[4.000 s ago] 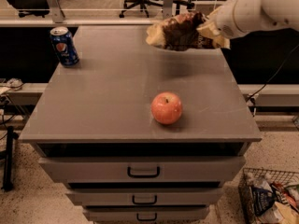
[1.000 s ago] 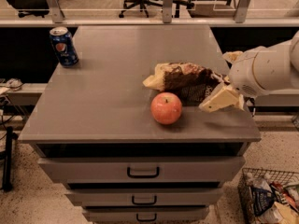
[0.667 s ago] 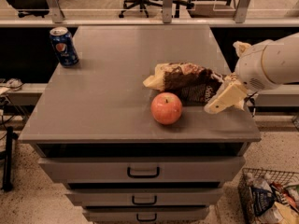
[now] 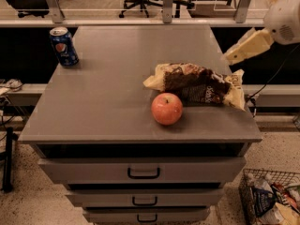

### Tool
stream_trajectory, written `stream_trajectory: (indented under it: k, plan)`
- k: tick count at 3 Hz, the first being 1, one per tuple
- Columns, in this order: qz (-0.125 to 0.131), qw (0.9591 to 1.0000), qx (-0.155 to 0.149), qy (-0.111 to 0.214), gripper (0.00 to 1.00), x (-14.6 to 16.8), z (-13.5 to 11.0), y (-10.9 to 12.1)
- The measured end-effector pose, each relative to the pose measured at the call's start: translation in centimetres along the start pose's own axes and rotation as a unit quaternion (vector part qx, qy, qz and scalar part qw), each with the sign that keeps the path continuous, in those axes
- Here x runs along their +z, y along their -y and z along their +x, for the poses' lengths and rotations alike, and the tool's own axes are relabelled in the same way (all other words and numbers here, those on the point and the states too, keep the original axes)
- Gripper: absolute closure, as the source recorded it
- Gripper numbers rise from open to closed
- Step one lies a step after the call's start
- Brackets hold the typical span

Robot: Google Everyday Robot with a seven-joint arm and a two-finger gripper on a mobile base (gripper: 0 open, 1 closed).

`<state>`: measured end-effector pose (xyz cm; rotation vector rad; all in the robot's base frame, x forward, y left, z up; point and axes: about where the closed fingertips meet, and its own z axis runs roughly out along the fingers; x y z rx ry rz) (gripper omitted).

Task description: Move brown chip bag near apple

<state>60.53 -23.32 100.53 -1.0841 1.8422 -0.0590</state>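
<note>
The brown chip bag point(image 4: 199, 84) lies flat on the grey cabinet top point(image 4: 112, 97), dark brown in the middle with pale tan ends. The red-orange apple point(image 4: 166, 108) stands just in front of the bag's left half, very close to it. My gripper point(image 4: 244, 47) is raised above and to the right of the bag, off the cabinet's right edge, its pale fingers pointing down-left. It holds nothing and is apart from the bag.
A blue soda can point(image 4: 64, 46) stands at the far left corner of the cabinet top. Drawers with dark handles point(image 4: 143, 173) face front. A wire basket point(image 4: 272, 198) of items sits on the floor at lower right. Office chairs stand behind.
The bag was carried from the far right down beside the apple and let go. Since then my gripper has lifted up and to the right, away from the bag.
</note>
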Motion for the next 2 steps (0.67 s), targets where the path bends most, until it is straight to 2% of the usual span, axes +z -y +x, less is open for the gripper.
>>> stream_trajectory:
  k: [1,2]
  plan:
    - [0.054,0.9968,0.014,0.057,0.0,-1.64,-3.51,4.45]
    - [0.064,0.9957,0.012,0.065,0.0,-1.95,-4.2,5.06]
